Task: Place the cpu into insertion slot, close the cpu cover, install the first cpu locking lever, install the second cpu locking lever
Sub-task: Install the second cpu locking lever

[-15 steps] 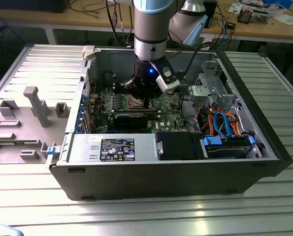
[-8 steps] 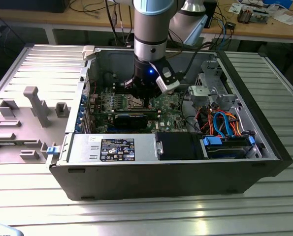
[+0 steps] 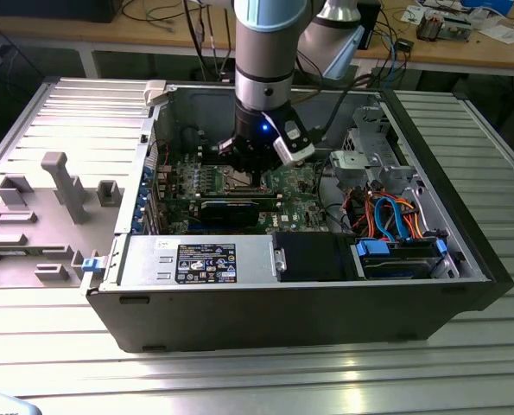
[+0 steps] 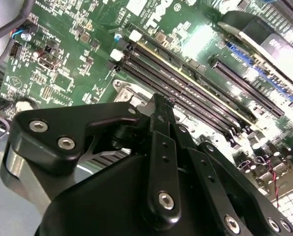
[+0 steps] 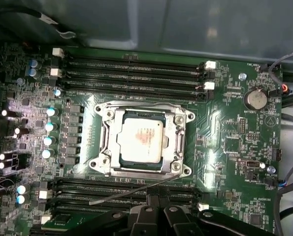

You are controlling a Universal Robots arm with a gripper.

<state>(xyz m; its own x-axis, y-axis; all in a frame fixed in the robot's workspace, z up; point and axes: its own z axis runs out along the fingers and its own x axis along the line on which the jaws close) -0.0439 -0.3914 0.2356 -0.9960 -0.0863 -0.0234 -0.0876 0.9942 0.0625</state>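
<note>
In the exterior view, an open computer case (image 3: 464, 251) lies on a ribbed metal table (image 3: 257, 372), and the arm reaches down at the upper centre of the frame, its gripper (image 3: 250, 169) hanging just above the green motherboard (image 3: 295, 186). In the first wrist view, the cpu (image 5: 140, 140) sits in the insertion slot (image 5: 108, 132) at the centre of the frame, with the cpu cover (image 5: 178, 135) closed flat around it; a thin locking lever (image 5: 131, 191) stretches below the socket, across the memory slots (image 5: 131, 69). The gripper's black fingers (image 5: 156, 216) fill the bottom edge; they are pressed together.
</note>
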